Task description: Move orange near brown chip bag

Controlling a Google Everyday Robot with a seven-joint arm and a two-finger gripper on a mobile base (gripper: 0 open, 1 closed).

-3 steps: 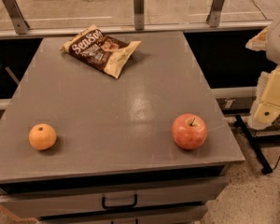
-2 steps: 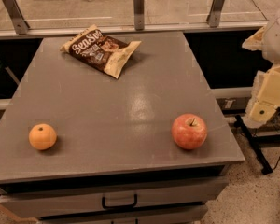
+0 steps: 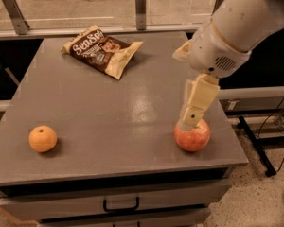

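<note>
The orange (image 3: 42, 138) is small and round and lies near the front left corner of the grey table (image 3: 109, 108). The brown chip bag (image 3: 102, 51) lies crinkled at the back of the table, left of centre, far from the orange. My gripper (image 3: 190, 121) hangs from the white arm (image 3: 236, 27) over the right side of the table, just above a red apple (image 3: 192, 136). It is far to the right of the orange and holds nothing that I can see.
The red apple sits near the table's front right edge, under the gripper. A glass rail with metal posts (image 3: 140, 1) runs behind the table. A drawer with a dark handle (image 3: 120, 205) is below the front edge. Cables (image 3: 274, 131) lie on the floor at right.
The arm has swung left from beyond the table's right edge and now reaches over the table, with the gripper above the apple. The orange, bag and apple have not moved.
</note>
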